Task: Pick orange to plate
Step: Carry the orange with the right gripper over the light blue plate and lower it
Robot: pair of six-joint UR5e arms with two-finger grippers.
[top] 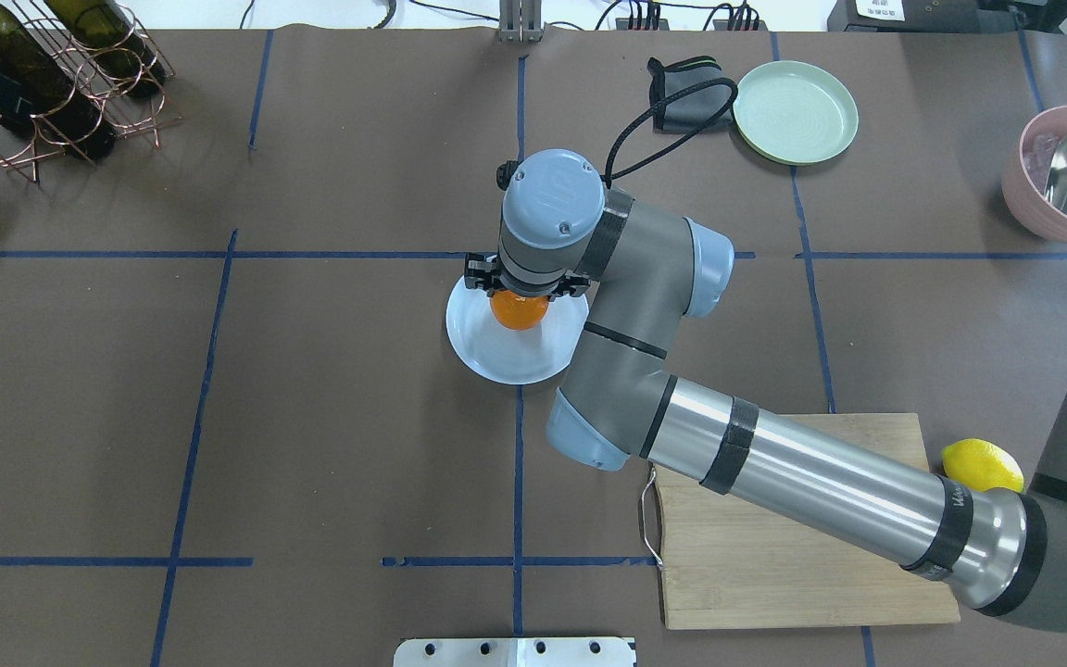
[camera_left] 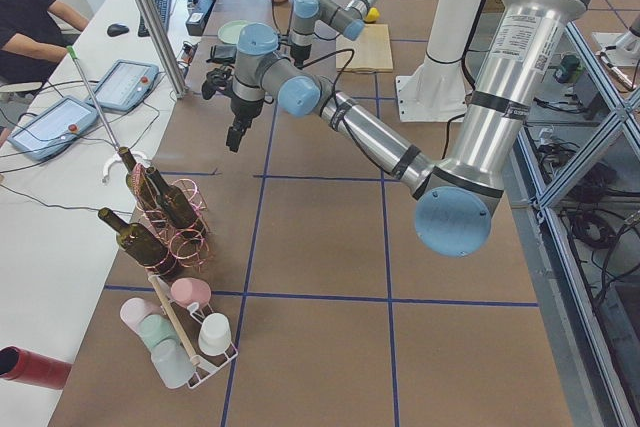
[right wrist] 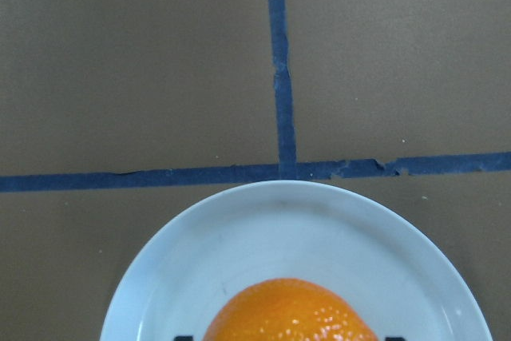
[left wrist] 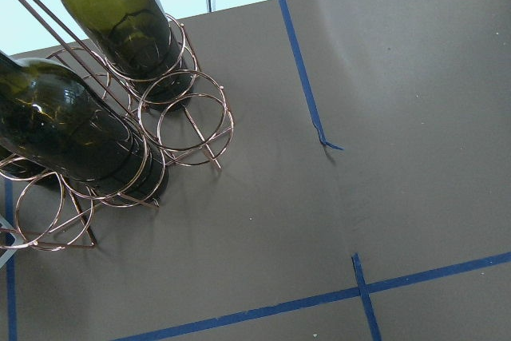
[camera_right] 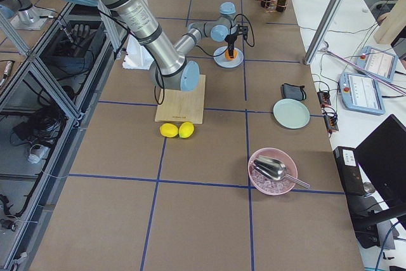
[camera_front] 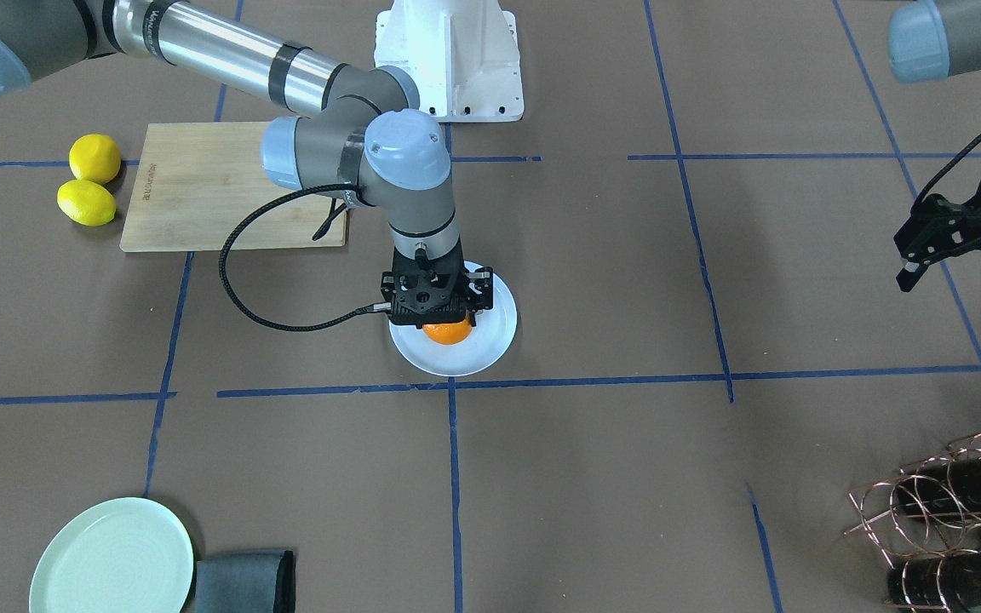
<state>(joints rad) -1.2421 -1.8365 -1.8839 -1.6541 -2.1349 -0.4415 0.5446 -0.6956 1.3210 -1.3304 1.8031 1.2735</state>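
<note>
Orange (right wrist: pixel 289 313) over the plate (right wrist: pixel 303 197), between the right end effector's (camera_front: pixel 445 322) fingers; clenched or not, cannot tell.

A robotics lab, no mistaking it: the left arm (camera_left: pixel 520 47) and right arm (top: pixel 774 482) stood by a white pedestal (camera_front: pixel 448 60) on a table (top: pixel 311 417) papered brown and gridded in blue tape (top: pixel 518 482). An aluminium post (camera_left: pixel 150 17) rose beside an operator (camera_left: pixel 25 7) and teach pendants (camera_left: pixel 125 85). The orange (camera_front: pixel 446 334), lemons (camera_front: pixel 94 158) and wine bottles (left wrist: pixel 72 129) were staged props.

Glossy, pebbled orange (right wrist: pixel 287 313); smooth plate (right wrist: pixel 295 225); matt pale-wood board (top: pixel 756 584); matt brown paper table cover (top: pixel 311 417)
</note>
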